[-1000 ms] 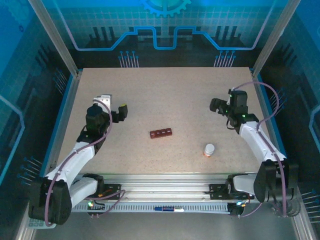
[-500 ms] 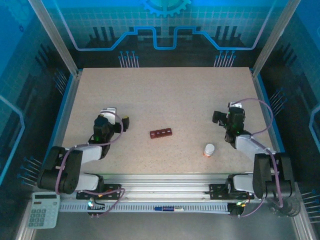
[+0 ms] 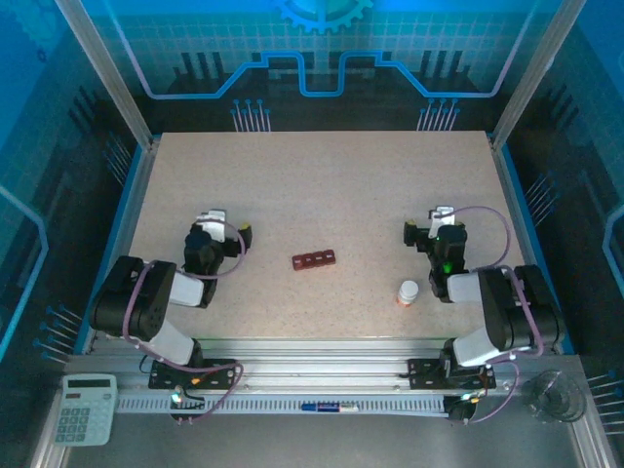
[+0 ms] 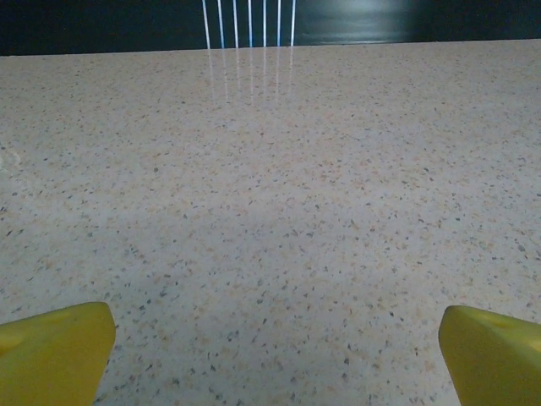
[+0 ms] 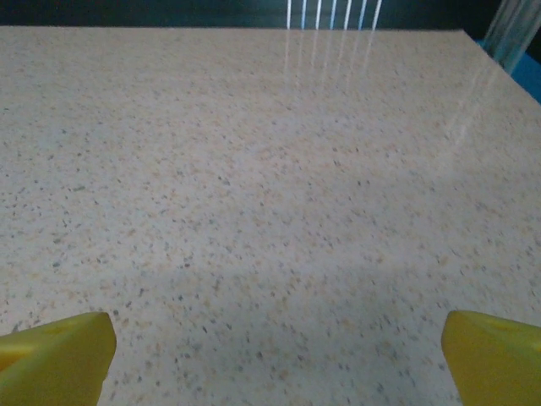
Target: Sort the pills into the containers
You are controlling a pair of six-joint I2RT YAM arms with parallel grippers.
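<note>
The containers (image 3: 315, 259), a dark reddish-brown strip of four lidded compartments, lie near the middle of the speckled table (image 3: 322, 175). The pills are out of view. My left gripper (image 3: 226, 226) rests low at the left, well apart from the strip, and stands open. In the left wrist view its yellow fingertips (image 4: 52, 351) sit at the bottom corners, with bare tabletop between them around the left gripper (image 4: 275, 364). My right gripper (image 3: 426, 222) is low at the right, also open. The right gripper (image 5: 275, 364) has only table between its yellow fingertips (image 5: 494, 355).
A small white bottle with an orange band (image 3: 408, 292) stands just in front of the right gripper, near the front edge. Blue rails (image 3: 119, 234) line the table's sides. A calculator (image 3: 83, 409) and a glass vessel (image 3: 551, 395) sit below the front rail.
Both arms have folded back and down toward their bases, drawing the grippers nearer and lower. The jaws stayed open. Strip and bottle have not moved.
</note>
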